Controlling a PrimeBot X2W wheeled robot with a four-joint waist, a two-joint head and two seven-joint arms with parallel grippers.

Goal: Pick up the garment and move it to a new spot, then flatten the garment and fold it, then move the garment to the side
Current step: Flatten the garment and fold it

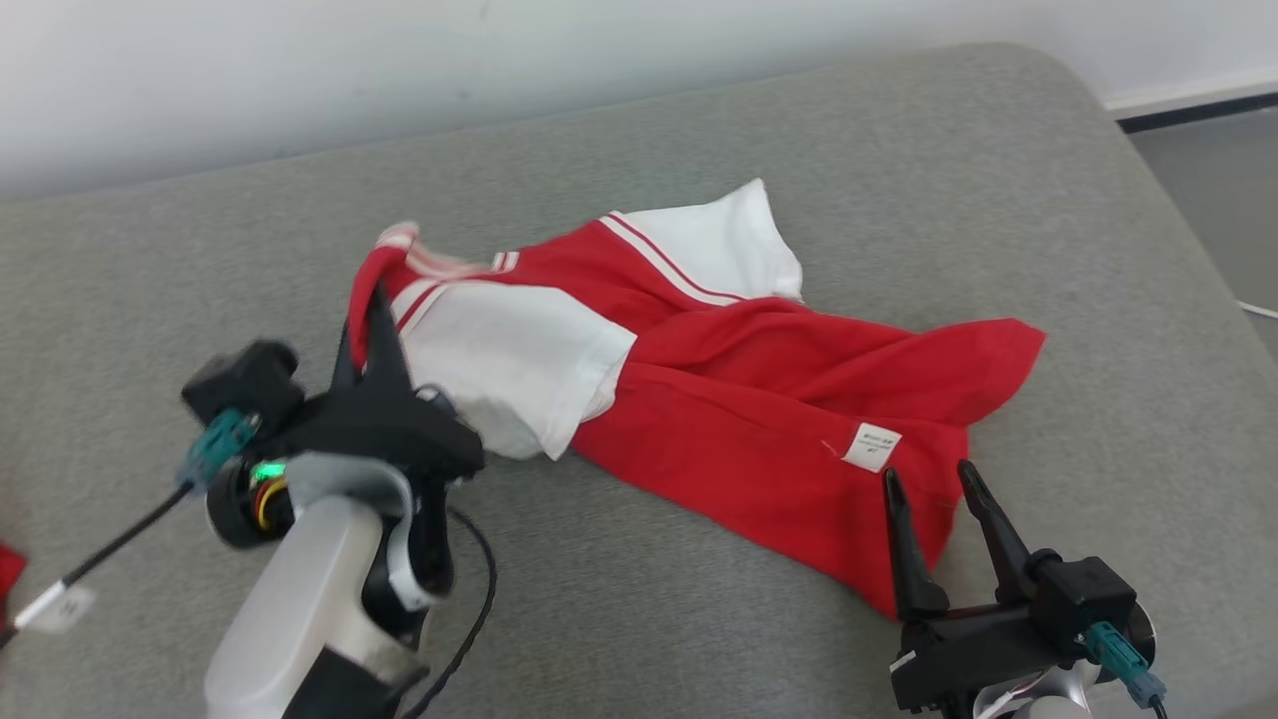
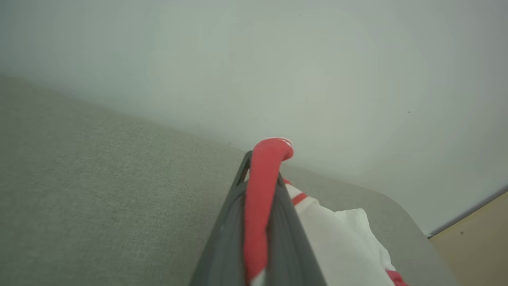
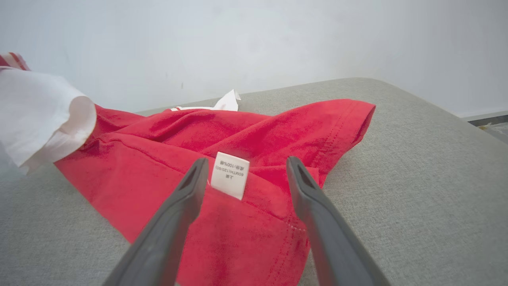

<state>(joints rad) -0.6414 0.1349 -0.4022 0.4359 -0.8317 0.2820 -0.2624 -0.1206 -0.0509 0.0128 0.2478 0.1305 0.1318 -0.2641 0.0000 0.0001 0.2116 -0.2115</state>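
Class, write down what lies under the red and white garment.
The garment rests on the grey cushion, which shows all around it. Anything beneath the crumpled cloth itself is covered.

Left gripper (image 1: 376, 315) clamped on garment (image 1: 759, 399) (tips perhaps raised); right gripper (image 1: 929, 479) spread.

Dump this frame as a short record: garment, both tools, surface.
garment: garment, red and white, crumpled, not yet flattened or folded
surface: grey cushion
left tool: left tool shut on the garment's red trim edge, holding it raised
right tool: right tool open, fingers either side of the white label near the hem; contact unclear
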